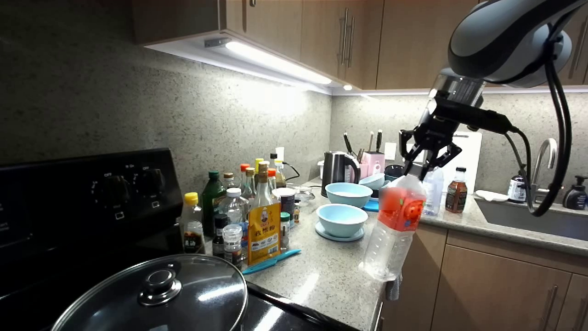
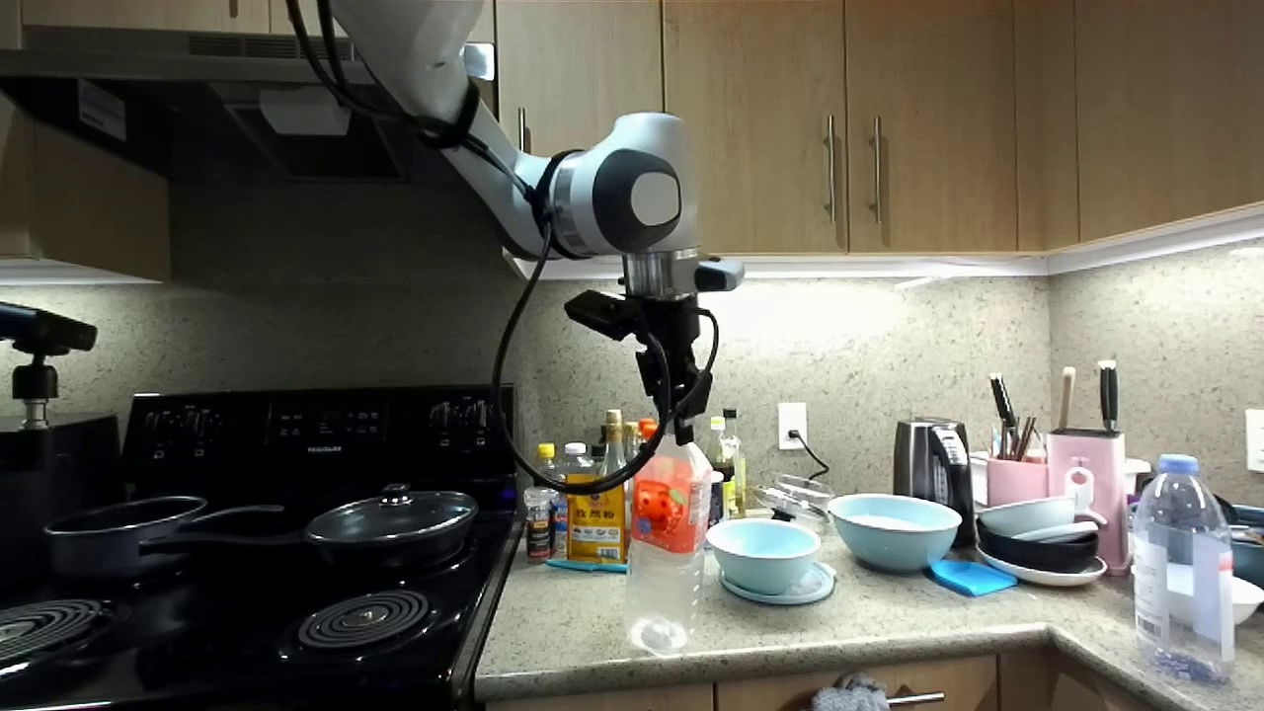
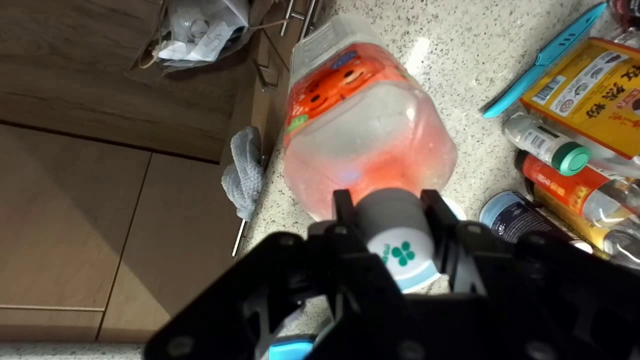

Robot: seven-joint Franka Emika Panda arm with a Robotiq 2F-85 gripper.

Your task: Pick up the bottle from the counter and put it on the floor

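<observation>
The bottle (image 1: 390, 230) is transparent plastic with a red-orange label and a pale cap; it shows in an exterior view (image 2: 664, 543) and the wrist view (image 3: 370, 120). My gripper (image 1: 419, 168) is shut on its cap, with one finger on each side of it in the wrist view (image 3: 387, 205). The gripper also shows in an exterior view (image 2: 683, 430). The bottle hangs tilted at the front edge of the speckled counter (image 1: 317, 280). Any gap under its base is hard to judge. Wooden floor (image 3: 90, 85) shows at the upper left of the wrist view.
Two blue bowls (image 1: 342, 219) stand behind the bottle. Several condiment bottles (image 2: 602, 474) and a blue knife (image 1: 271, 262) are near the wall. A grey cloth (image 3: 243, 172) hangs on a drawer handle. A bag (image 3: 205, 30) is on the floor. The stove (image 2: 365, 622) adjoins the counter.
</observation>
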